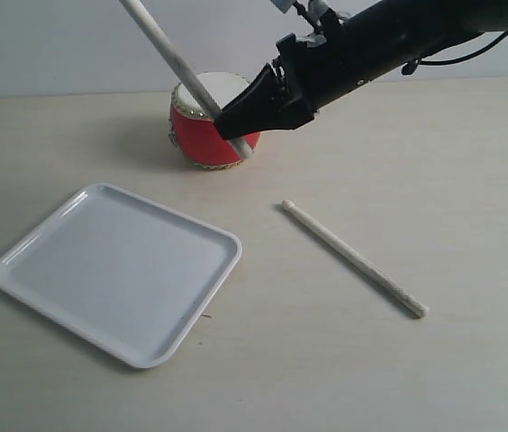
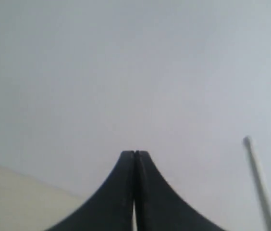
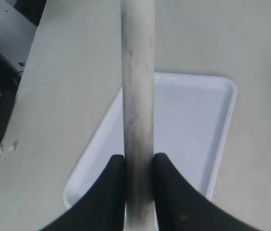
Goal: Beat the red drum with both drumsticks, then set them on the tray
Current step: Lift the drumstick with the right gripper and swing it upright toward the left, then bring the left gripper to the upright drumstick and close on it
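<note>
The red drum (image 1: 195, 135) stands at the back of the table, partly hidden by my right gripper (image 1: 227, 126). That gripper is shut on one drumstick (image 1: 168, 49), which slants up and to the left across the drum's cream top. In the right wrist view the same drumstick (image 3: 138, 96) runs between the black fingers of the right gripper (image 3: 139, 161), above the tray (image 3: 188, 125). A second drumstick (image 1: 353, 258) lies loose on the table at the right. The white tray (image 1: 119, 270) is at the front left, with nothing in it. My left gripper (image 2: 135, 153) is shut on nothing, facing a blank wall.
The pale table (image 1: 416, 153) ends at a light wall behind the drum. Past the table's edge in the right wrist view there is dark equipment (image 3: 1, 72). A thin stick (image 2: 258, 183) shows at the side of the left wrist view.
</note>
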